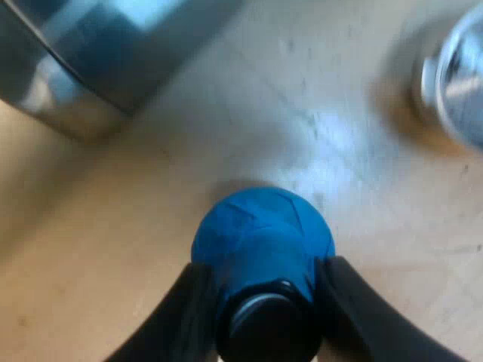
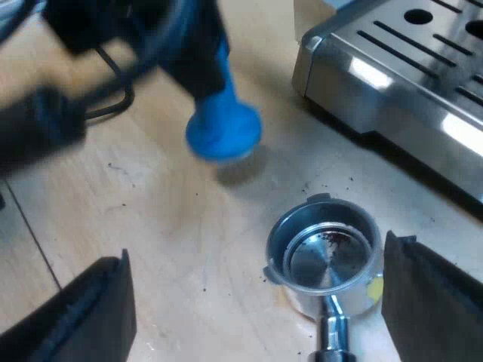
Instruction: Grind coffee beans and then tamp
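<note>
My left gripper [image 1: 264, 268] is shut on the blue tamper [image 1: 260, 234], gripping its neck with the round base pointing down at the wooden table. In the right wrist view the same tamper [image 2: 223, 128] hangs from the left gripper [image 2: 192, 60] just above the wood, casting a shadow, a short way from the metal holder [image 2: 324, 253]. The holder lies on the table, its basket showing bare metal with a few dark specks. My right gripper [image 2: 260, 305] is open, its fingers [image 2: 98, 309] spread wide to either side of the holder's basket. The holder's rim [image 1: 456, 75] also shows beyond the tamper.
The espresso machine's steel drip tray [image 2: 407, 68] with its slots stands close behind the holder. Its shiny corner [image 1: 83, 60] is also near the tamper. Loose coffee specks lie on the wooden table [image 2: 181, 226] around the holder.
</note>
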